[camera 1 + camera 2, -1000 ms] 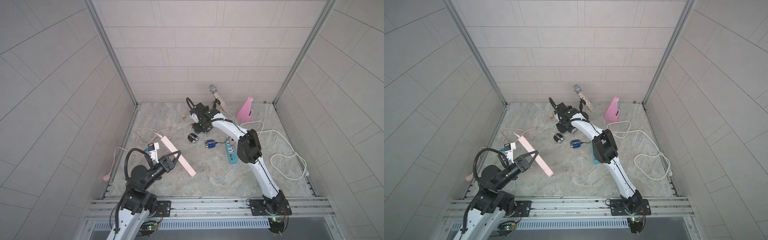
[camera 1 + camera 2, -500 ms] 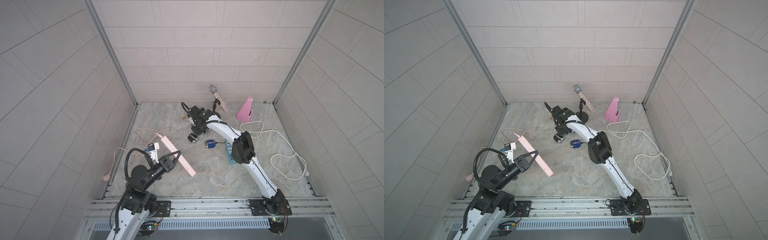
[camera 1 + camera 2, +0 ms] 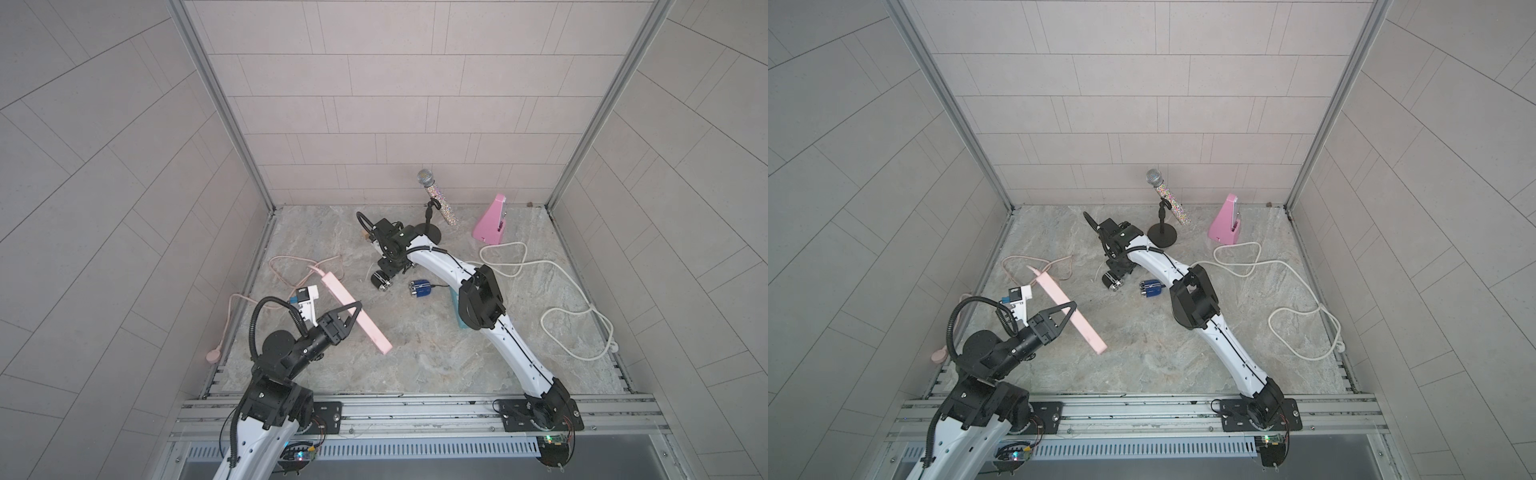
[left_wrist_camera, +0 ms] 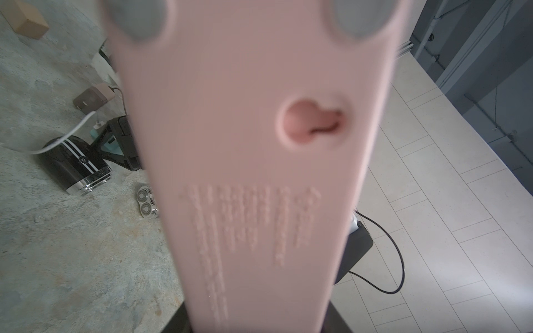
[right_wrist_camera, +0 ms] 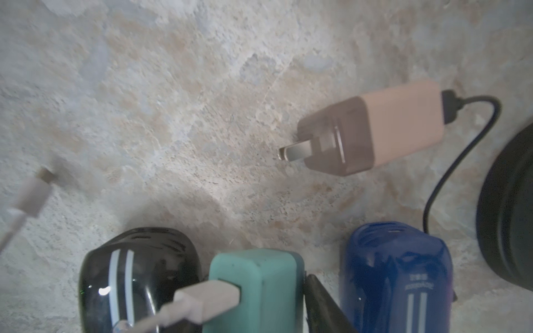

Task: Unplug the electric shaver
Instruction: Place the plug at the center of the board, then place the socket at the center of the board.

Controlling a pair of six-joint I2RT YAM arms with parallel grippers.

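Observation:
A black electric shaver [image 3: 381,281] [image 5: 138,276] with white stripes lies on the stone floor, a blue shaver [image 3: 419,288] [image 5: 395,274] to its right. My right gripper [image 3: 390,268] hangs low just behind the black one. Between its jaws sits a teal adapter [image 5: 256,288] with a white cable plug [image 5: 207,299] in it; a thin gap shows beside the one visible finger [image 5: 320,305]. My left gripper [image 3: 353,313] is shut on a pink power strip [image 3: 353,311] [image 4: 259,144], holding it tilted off the floor.
A pink-brown adapter [image 5: 375,129] with a black cord lies unplugged, prongs bare. A teal power strip [image 3: 455,299] is half hidden under my right elbow. A microphone on its stand [image 3: 434,199], a pink metronome [image 3: 492,220] and loops of white cable [image 3: 561,316] occupy the back and right.
My right gripper has moved left and lower, down beside the black shaver, and its elbow has swung left over the teal strip. The left arm and pink strip have not moved.

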